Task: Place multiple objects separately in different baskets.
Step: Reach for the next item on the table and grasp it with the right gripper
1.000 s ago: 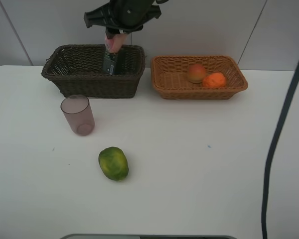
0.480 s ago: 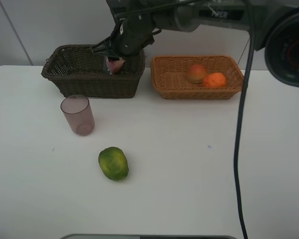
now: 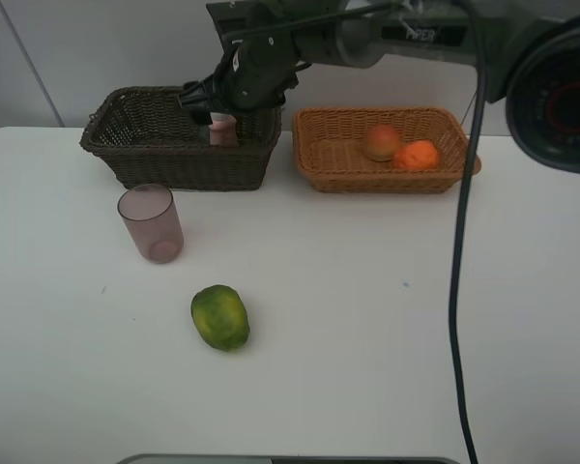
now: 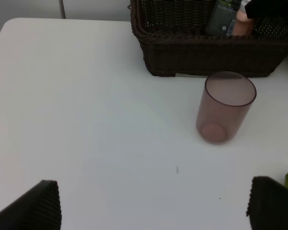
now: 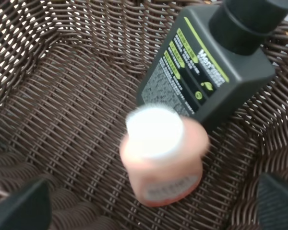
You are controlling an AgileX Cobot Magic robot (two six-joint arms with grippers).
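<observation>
My right gripper [image 3: 219,108] hangs over the dark brown basket [image 3: 184,164], reaching across from the right. In the right wrist view its fingers [image 5: 20,207] stand wide apart, and the gripper [image 5: 149,203] is open. The pink white-capped bottle [image 5: 161,160] sits free between them, blurred, on the basket floor [image 5: 72,96] beside the leaning dark grey bottle [image 5: 206,67]. The mauve cup [image 3: 152,224] and green fruit [image 3: 220,317] rest on the table. My left gripper [image 4: 153,206] is open and empty, short of the cup [image 4: 225,108].
The orange-tan basket [image 3: 367,182] at the back right holds the peach-like fruit [image 3: 381,142] and the orange [image 3: 418,155]. A black cable [image 3: 459,290] hangs down on the right side. The dark basket [image 4: 206,57] stands just behind the cup.
My right gripper came down into the dark basket with the pink bottle, then opened and let it go. The bottle now stands free inside. Nothing else moved.
</observation>
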